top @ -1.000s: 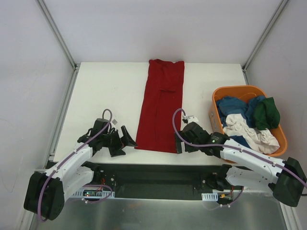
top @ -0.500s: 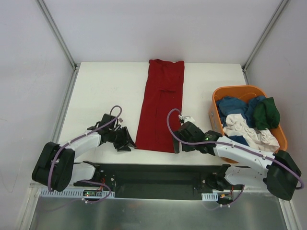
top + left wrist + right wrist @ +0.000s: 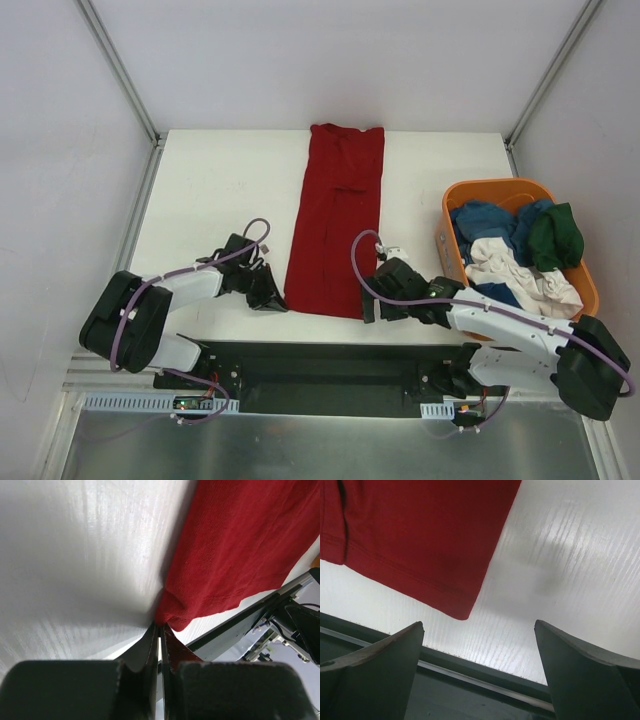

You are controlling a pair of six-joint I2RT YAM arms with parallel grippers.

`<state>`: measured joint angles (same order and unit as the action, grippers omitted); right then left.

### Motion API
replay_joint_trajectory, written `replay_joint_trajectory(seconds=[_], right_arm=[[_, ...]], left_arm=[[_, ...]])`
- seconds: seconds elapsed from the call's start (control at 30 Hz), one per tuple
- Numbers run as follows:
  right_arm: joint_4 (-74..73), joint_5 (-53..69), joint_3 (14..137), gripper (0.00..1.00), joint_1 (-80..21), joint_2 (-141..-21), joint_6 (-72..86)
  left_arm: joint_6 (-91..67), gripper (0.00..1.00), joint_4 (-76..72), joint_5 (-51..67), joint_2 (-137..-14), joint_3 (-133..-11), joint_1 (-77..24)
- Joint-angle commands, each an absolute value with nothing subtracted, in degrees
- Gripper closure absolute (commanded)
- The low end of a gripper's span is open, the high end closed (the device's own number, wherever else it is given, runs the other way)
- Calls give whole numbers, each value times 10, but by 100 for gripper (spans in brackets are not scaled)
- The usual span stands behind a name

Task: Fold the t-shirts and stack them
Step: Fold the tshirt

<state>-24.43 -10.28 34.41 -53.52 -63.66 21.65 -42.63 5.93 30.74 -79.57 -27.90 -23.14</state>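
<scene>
The dark red t-shirt [image 3: 335, 220] lies as a long narrow strip down the middle of the white table [image 3: 215, 190], folded lengthwise. My left gripper [image 3: 272, 298] is at its near left corner, and the left wrist view shows the gripper [image 3: 161, 626] shut on a pinched bit of that red cloth [image 3: 240, 555]. My right gripper [image 3: 368, 308] stands open just beside the near right corner; the red corner [image 3: 420, 530] lies ahead and to the left of the gripper [image 3: 479, 624], with nothing between its fingers. More t-shirts, blue [image 3: 480, 220], dark green [image 3: 555, 235] and white [image 3: 520, 270], are heaped in the basket.
An orange plastic basket [image 3: 500, 185] stands at the right side of the table. A black rail [image 3: 330, 365] runs along the near table edge under both arms. Grey frame posts [image 3: 125, 85] rise at the back corners.
My left gripper slid right to the shirt's near left corner and shut on the cloth. The right gripper shifted slightly and stayed open.
</scene>
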Motion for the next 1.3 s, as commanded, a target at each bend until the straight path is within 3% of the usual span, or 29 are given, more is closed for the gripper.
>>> replay_joint_trajectory(seconds=[0.0, 0.4, 0.5, 0.8, 1.03, 1.13, 1.27], right_arm=[[-234, -91, 323, 3, -536, -596, 234], [-208, -55, 296, 1, -537, -591, 243], [-190, -43, 301, 6, -536, -614, 236], [-181, -18, 335, 42, -536, -701, 221], [-171, -7, 327, 85, -538, -708, 228], [-181, 30, 332, 96, -541, -708, 221], [-209, 47, 336, 99, -574, -692, 228]], left_arm=[[-411, 100, 57, 278, -796, -276, -247], [-463, 100, 55, 260, -707, -207, -280], [-470, 100, 56, 255, -692, -200, -282], [-477, 100, 55, 255, -688, -206, -285], [-495, 100, 54, 246, -680, -207, -290], [-501, 100, 55, 250, -663, -197, -297], [-520, 100, 56, 272, -616, -161, -312]])
